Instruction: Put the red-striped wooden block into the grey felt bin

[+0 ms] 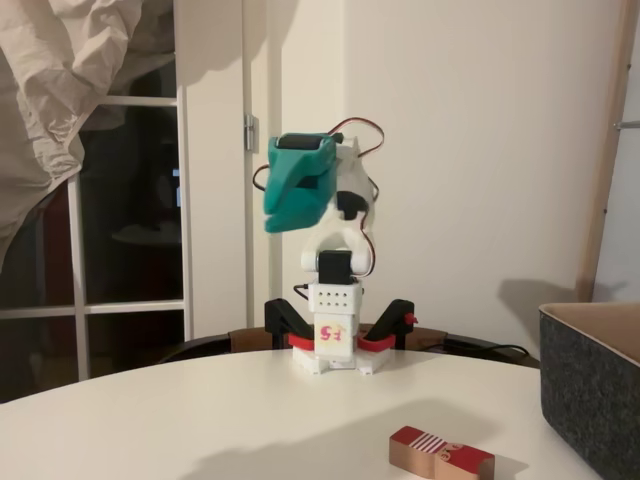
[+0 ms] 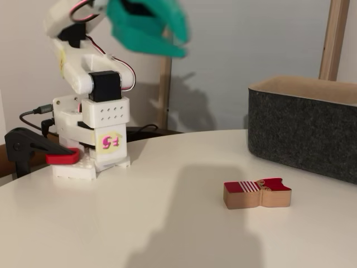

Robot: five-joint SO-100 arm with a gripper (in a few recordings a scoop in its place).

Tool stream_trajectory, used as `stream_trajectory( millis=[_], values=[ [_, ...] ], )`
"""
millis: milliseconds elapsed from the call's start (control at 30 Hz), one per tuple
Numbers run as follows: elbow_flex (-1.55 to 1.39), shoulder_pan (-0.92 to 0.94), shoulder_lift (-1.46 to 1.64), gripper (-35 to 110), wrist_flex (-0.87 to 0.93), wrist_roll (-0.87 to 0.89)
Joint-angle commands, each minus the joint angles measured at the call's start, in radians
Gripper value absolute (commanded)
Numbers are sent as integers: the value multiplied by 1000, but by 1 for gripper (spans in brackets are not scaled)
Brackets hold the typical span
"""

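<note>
Task not yet begun: the block lies on the table, outside the bin.

The red-striped wooden block (image 2: pixel 257 193) rests flat on the white table (image 2: pixel 139 223), near the grey felt bin (image 2: pixel 304 131) but apart from its wall, so picking, carrying and dropping are all left to do. The arm is folded up over its base, and the teal gripper (image 2: pixel 149 29) hangs high, well apart from the block and holding nothing; the claw is nearly closed.
</note>
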State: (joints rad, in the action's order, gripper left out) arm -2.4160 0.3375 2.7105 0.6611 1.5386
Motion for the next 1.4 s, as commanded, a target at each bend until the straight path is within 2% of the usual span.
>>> stream_trajectory(
  millis=[0, 233, 600, 800, 1033, 1367],
  values=[
    [84, -63, -150, 9, -25, -140],
    [172, -156, -457, 12, 23, -486],
    [367, -244, -724, 31, 632, -784],
    [456, -399, -779, 34, 864, -1026],
    [535, -561, -894, 37, 873, -1197],
    [741, -630, -1163, 40, 857, -1203]
  ],
)
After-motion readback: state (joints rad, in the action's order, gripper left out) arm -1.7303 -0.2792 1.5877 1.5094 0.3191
